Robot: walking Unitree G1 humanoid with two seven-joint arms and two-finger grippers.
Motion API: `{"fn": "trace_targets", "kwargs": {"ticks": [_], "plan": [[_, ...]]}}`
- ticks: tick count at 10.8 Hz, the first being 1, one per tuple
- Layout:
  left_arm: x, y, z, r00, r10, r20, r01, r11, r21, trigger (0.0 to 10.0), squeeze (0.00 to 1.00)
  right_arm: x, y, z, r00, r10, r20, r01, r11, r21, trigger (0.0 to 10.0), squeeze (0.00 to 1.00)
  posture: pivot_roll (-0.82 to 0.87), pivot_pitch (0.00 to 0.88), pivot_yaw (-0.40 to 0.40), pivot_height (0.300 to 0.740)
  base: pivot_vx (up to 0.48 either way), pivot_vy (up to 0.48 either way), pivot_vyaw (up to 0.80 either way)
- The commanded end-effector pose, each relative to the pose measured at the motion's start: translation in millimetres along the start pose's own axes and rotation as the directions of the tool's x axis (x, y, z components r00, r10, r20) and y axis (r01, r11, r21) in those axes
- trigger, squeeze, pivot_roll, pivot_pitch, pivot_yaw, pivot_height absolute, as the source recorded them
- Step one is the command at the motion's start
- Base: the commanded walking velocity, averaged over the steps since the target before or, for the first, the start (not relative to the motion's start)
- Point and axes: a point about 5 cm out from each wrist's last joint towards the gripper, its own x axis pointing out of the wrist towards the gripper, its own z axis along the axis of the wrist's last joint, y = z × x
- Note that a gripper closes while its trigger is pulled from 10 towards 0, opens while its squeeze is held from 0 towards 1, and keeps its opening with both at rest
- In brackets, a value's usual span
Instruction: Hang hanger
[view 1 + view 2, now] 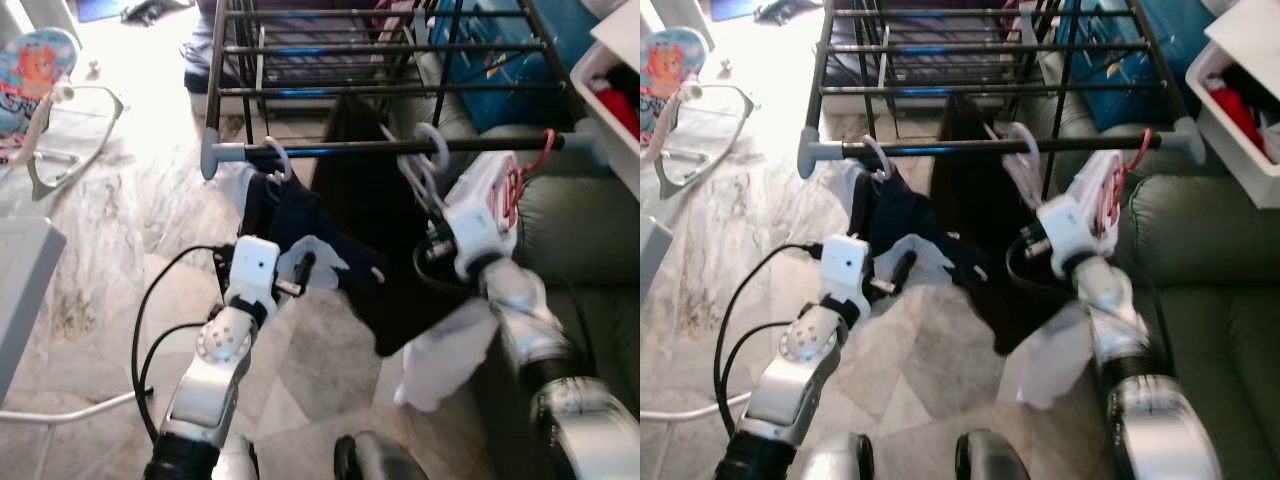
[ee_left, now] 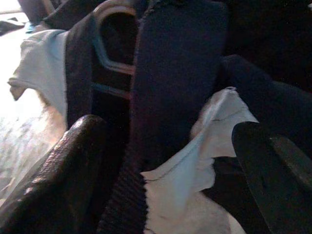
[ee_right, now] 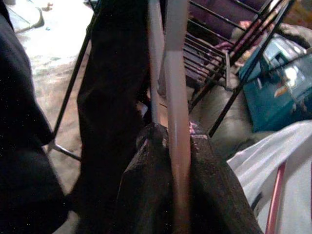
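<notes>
A black metal drying rack (image 1: 400, 50) stands over a marbled stone floor (image 1: 130, 230), its front rail (image 1: 350, 150) running across in front of the robot. Two white hangers are at that rail: the left hanger (image 1: 273, 157) is hooked over it and carries a navy garment (image 1: 290, 225) with white patches, and the right hanger (image 1: 430, 150), not yet hooked on, carries a long black garment (image 1: 370, 200). The right gripper (image 3: 168, 195) reaches up just under the rail and is closed on the pale shaft of the right hanger, which runs straight between its two black fingers (image 3: 141, 185) in the right wrist view. The left gripper (image 2: 170, 161) is raised at the navy garment below the left hanger, its fingers (image 2: 73, 156) spread apart with the dark ribbed cloth and a white patch lying between them; they are not pinched on it. A red hanger (image 1: 525, 170) hooks over the right end of the rail with white cloth (image 1: 490, 200) beneath it. A green sofa (image 1: 580, 230) sits to the right, a white bin (image 1: 615, 90) of red items at the far right, and a baby bouncer (image 1: 40, 90) at the left.
</notes>
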Motion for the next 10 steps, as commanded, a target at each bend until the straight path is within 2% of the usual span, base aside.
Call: {"fn": "trace_targets", "kwargs": {"ticks": [1, 2, 3, 5, 6, 10], "plan": [[-2.0, 2.9, -4.0, 0.999, 0.038, -0.019, -0.038, 0.999, 0.013, 10.0, 0.0, -0.6, -11.5, 23.5, 0.987, -0.093, 0.129, 0.09, 0.996, 0.026, 0.0, 0.0, -0.08, 0.089, -0.04, 0.74, 0.0, 0.0, 0.0], [-2.6, 4.9, -5.8, 0.998, 0.064, -0.024, -0.063, 0.998, 0.017, 10.0, 0.0, -11.3, -2.8, 19.2, 0.985, -0.123, 0.124, 0.118, 0.992, 0.053, 0.0, 0.0, -0.08, 0.087, -0.044, 0.74, 0.0, 0.0, 0.0], [-4.7, 5.7, -8.2, 0.997, 0.073, -0.029, -0.073, 0.997, 0.019, 10.0, 0.0, -31.6, 16.8, 12.0, 0.983, -0.162, 0.085, 0.152, 0.982, 0.108, 0.0, 0.0, -0.09, 0.087, -0.046, 0.74, 0.0, 0.0, 0.0], [-6.1, 7.7, -8.1, 0.997, 0.069, -0.024, -0.068, 0.997, 0.038, 10.0, 0.0, -52.0, 40.2, 13.8, 0.985, -0.165, 0.046, 0.157, 0.977, 0.145, 0.0, 0.0, -0.09, 0.093, -0.045, 0.74, 0.0, 0.0, 0.0], [-6.3, 10.7, -8.1, 0.997, 0.074, -0.024, -0.073, 0.997, 0.04, 10.0, 0.0, -55.5, 43.5, 12.6, 0.983, -0.184, -0.001, 0.181, 0.964, 0.194, 0.0, 0.0, -0.1, 0.1, -0.041, 0.74, 0.0, 0.0, 0.0], [-7.1, 7.9, -8.7, 0.998, 0.048, -0.028, -0.046, 0.998, 0.05, 10.0, 0.0, -62.1, 50.8, 7.8, 0.965, -0.227, -0.129, 0.253, 0.936, 0.246, 0.0, 0.0, -0.09, 0.093, -0.024, 0.74, 0.0, 0.0, 0.0]]}}
